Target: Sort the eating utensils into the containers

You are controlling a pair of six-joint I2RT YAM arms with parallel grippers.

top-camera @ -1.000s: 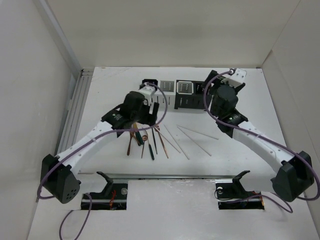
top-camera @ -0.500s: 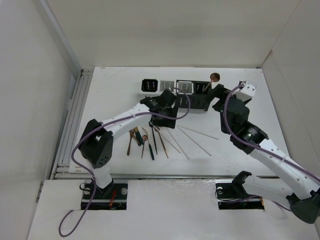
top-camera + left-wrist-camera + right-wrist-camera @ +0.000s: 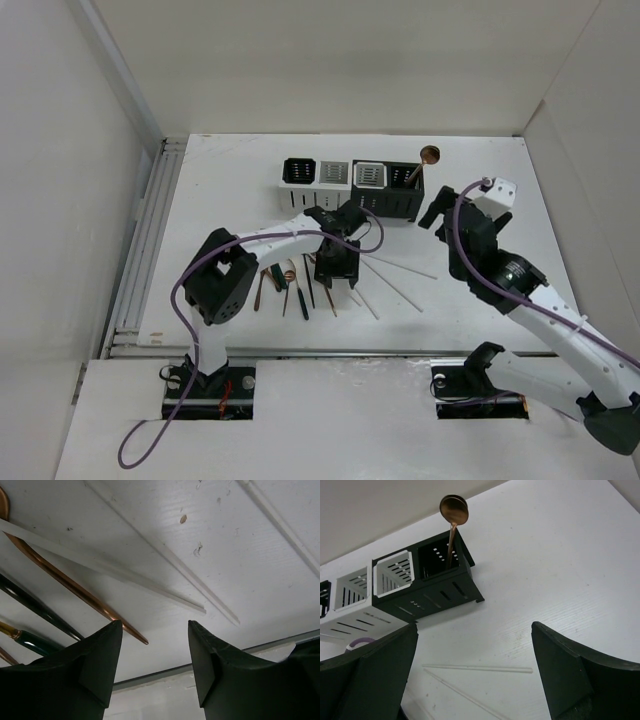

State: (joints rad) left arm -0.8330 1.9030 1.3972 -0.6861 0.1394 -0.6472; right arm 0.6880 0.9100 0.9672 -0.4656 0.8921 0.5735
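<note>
The containers [image 3: 350, 185] stand in a joined row at the back of the table, also in the right wrist view [image 3: 395, 580]. A copper spoon [image 3: 428, 156] [image 3: 453, 511] stands upright in the black right-end one. More eating utensils [image 3: 288, 285], copper and dark-handled, lie fanned on the table beside white sticks [image 3: 395, 285]. My left gripper [image 3: 336, 285] [image 3: 155, 630] hangs open just over the near ends of a copper handle [image 3: 75, 587] and the white sticks [image 3: 165, 560], holding nothing. My right gripper [image 3: 440, 215] [image 3: 475, 630] is wide open and empty, right of the containers, above a white stick [image 3: 477, 668].
White walls close in the table on the left, back and right. A grooved rail [image 3: 150, 240] runs along the left edge and a metal strip [image 3: 340, 352] along the near edge. Purple cables loop along both arms.
My left arm swung from beside the containers down over the loose utensils, its jaws narrower than before. My right arm pulled back from the black container, where the copper spoon now stands.
</note>
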